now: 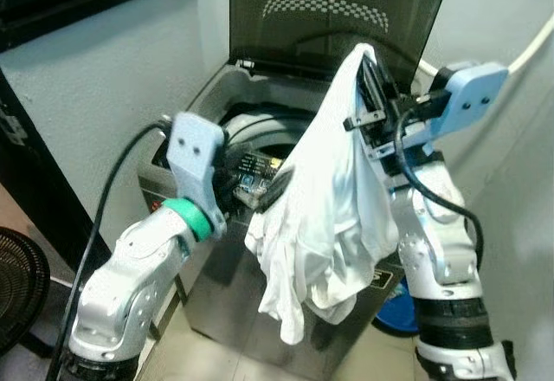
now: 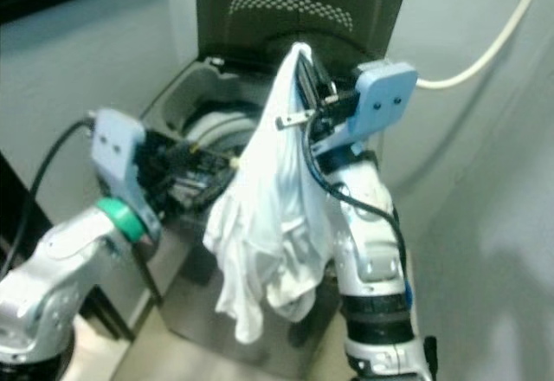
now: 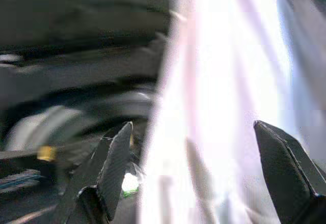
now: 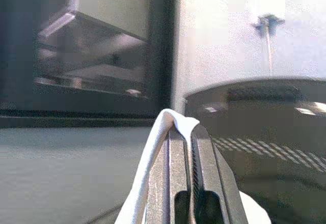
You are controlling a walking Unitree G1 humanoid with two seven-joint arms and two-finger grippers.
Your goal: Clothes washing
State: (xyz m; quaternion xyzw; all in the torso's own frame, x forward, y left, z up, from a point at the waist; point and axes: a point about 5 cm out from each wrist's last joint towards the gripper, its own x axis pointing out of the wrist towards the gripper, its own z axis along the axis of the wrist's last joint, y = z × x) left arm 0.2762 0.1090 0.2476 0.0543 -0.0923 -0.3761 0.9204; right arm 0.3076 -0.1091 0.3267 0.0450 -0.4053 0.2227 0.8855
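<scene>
Right gripper (image 1: 370, 78): clamped on white garment (image 1: 325, 216), held above open washing machine (image 1: 260, 138).
Left gripper (image 3: 198, 147): fingers spread, beside the garment.

A laundry corner in a home: a top-loading washing machine (image 1: 260, 312) with its dark lid (image 1: 338, 9) raised stands against plain pale walls (image 1: 104, 87), a white hose (image 2: 485, 52) runs along the wall, and a black fan (image 1: 17, 286) sits on the tiled floor (image 1: 208, 355).
</scene>
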